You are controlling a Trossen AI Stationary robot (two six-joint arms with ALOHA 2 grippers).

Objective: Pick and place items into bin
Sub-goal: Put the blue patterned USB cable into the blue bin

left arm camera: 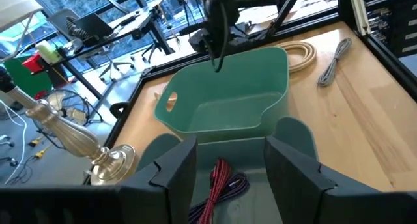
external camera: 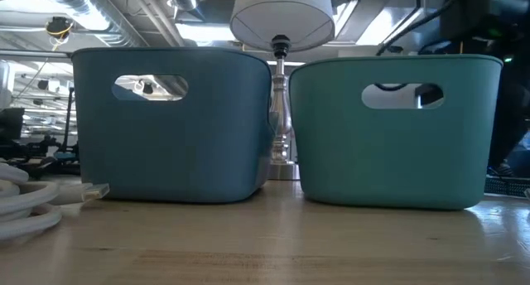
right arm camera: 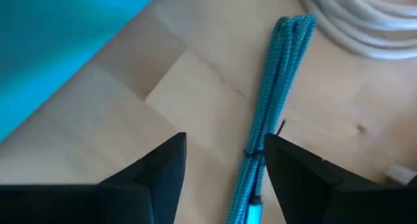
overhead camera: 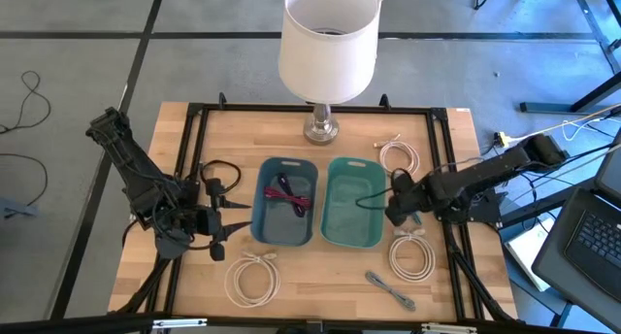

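Lamp: low view, shade cut by top edge; stem partly hidden between the two bins.
White cable coil: low view, cut by left edge.
Blue bin: left wrist view, near end hidden behind claw fingers; red strap and purple strap inside run off bottom edge.
Teal strap: right wrist view, lower end cut by bottom edge.
White cable: same view, cut at upper right.
Right claw: high view, fingers too small to tell.
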